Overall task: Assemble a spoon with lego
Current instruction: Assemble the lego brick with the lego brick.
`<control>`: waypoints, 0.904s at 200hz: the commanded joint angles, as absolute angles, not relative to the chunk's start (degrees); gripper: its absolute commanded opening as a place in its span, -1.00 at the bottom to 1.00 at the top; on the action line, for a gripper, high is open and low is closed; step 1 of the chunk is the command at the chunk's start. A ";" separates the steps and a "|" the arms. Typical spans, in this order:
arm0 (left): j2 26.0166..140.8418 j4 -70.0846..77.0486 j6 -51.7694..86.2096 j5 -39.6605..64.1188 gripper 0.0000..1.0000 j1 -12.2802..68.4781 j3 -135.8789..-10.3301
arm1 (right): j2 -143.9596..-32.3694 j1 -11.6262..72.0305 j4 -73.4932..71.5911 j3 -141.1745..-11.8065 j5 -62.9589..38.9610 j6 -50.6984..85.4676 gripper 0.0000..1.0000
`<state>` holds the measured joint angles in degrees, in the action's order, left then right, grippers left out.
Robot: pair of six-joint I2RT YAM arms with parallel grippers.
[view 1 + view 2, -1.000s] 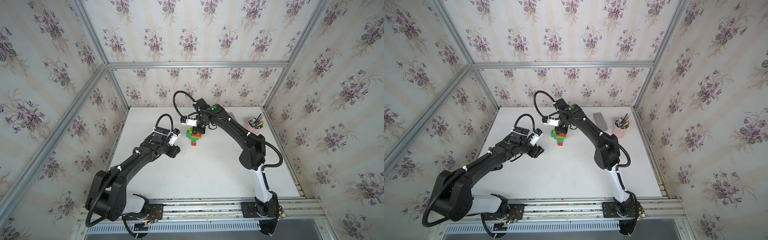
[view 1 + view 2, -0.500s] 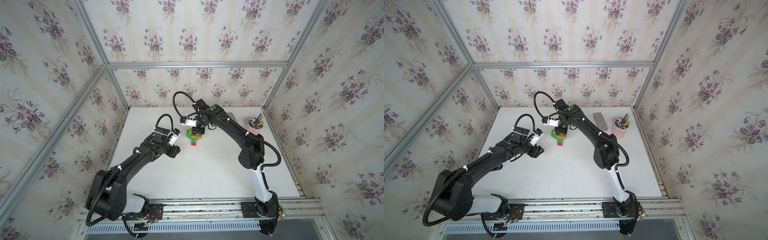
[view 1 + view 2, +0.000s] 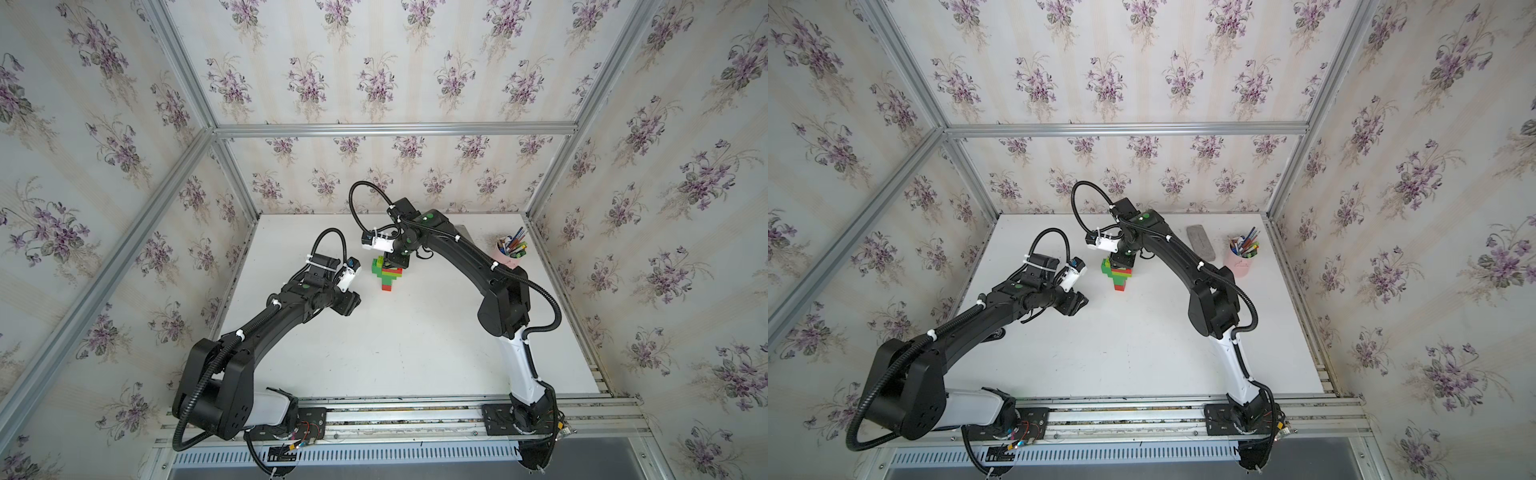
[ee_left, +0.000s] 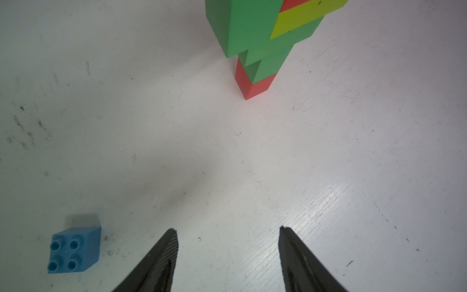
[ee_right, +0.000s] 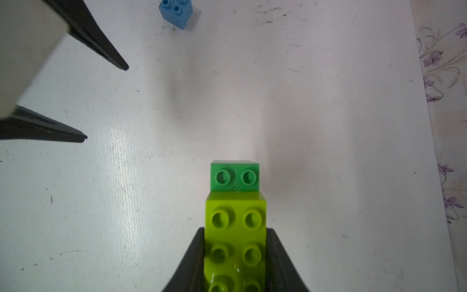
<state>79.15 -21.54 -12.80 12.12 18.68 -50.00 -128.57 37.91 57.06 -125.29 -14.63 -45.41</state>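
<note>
The spoon [image 3: 388,275] [image 3: 1119,274] stands upright on the white table, a stack of green, lime and red lego on a narrow red foot [image 4: 255,87]. My right gripper [image 5: 235,228] is shut on the top lime brick [image 5: 236,222], fingers flat against both sides. A green brick [image 5: 235,177] juts out below it. My left gripper [image 4: 227,228] hangs open and empty over bare table, left of the stack [image 3: 351,305]. Its fingers [image 5: 101,50] show in the right wrist view. A loose light blue brick [image 4: 73,250] [image 5: 176,11] lies studs up beside the left gripper.
A pink cup of pencils [image 3: 511,254] [image 3: 1241,258] stands at the back right. A grey rectangular block [image 3: 1200,243] lies beside it, near the right arm. Flowered walls enclose the table on three sides; the stack stands well clear of them.
</note>
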 commanded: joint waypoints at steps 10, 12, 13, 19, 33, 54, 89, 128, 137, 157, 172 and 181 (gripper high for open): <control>79.19 -21.53 -12.59 11.66 0.32 18.58 -50.40 | -130.61 37.81 63.26 -123.47 -11.25 -45.30 -0.49; 79.19 -21.56 -12.64 11.62 0.33 18.60 -50.39 | -130.61 37.80 63.34 -123.33 -11.29 -45.32 -0.49; 79.19 -21.56 -12.65 11.56 0.32 18.61 -50.42 | -130.65 37.80 63.31 -123.32 -11.36 -45.33 -0.49; 79.28 -21.62 -12.61 11.54 0.32 18.62 -50.47 | -130.67 37.83 63.21 -123.22 -11.36 -45.35 -0.49; 79.37 -21.70 -12.54 11.59 0.32 18.58 -50.54 | -130.54 37.80 63.02 -123.46 -11.70 -45.35 -0.45; 79.43 -21.77 -12.57 11.48 0.32 18.63 -50.57 | -129.80 37.88 62.12 -124.76 -12.23 -44.91 -0.22; 79.63 -21.79 -12.48 11.28 0.32 18.59 -50.73 | -128.52 37.97 60.11 -127.42 -13.04 -44.44 0.11; 79.60 -22.73 -12.44 10.90 0.33 18.33 -51.39 | -127.38 37.97 60.09 -127.31 -11.27 -44.74 0.24; 79.55 -23.62 -12.37 10.86 0.33 17.94 -51.88 | -127.09 37.94 60.13 -127.02 -11.00 -44.85 0.28; 78.56 -26.34 -12.80 10.52 0.34 16.53 -53.39 | -126.41 37.97 59.85 -126.98 -10.41 -44.87 0.37; 77.50 -29.03 -13.23 10.48 0.35 14.66 -54.54 | -125.67 37.96 59.64 -127.01 -10.46 -44.92 0.42; 77.05 -30.91 -13.59 9.18 0.37 13.48 -55.37 | -125.23 37.97 59.60 -127.00 -10.50 -45.01 0.44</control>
<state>78.17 -25.80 -12.88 10.79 15.66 -53.63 -126.78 37.91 59.35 -126.91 -10.85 -44.82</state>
